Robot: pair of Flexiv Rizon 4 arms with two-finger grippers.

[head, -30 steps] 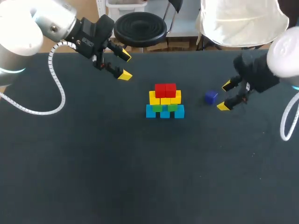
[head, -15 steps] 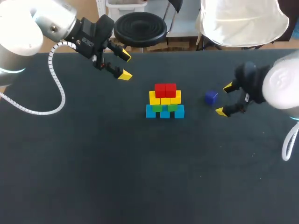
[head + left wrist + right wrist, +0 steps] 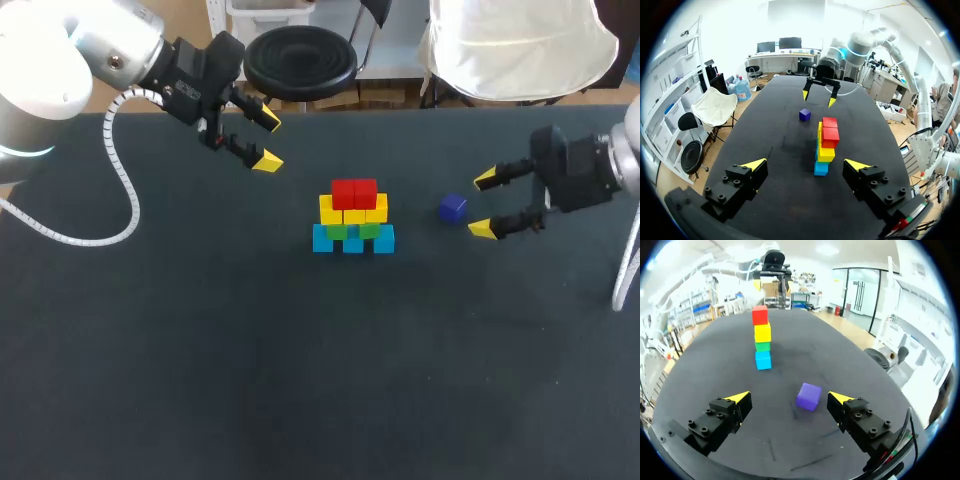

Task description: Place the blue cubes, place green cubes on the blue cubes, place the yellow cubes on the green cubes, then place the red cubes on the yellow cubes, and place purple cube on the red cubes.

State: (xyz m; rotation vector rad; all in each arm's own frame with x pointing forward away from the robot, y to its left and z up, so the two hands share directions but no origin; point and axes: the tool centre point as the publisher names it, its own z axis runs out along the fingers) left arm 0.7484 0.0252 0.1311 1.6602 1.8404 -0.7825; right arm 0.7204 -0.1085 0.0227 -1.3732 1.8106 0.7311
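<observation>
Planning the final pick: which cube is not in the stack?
The purple cube, lying alone on the table between the stack and the open right gripper. All the other cubes are built into the stack.

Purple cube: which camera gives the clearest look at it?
The right wrist view. The purple cube lies close and large there, just ahead of the open right gripper. The head view shows it small, between the stack and that gripper. The left wrist view shows it tiny, far off past the stack.
</observation>
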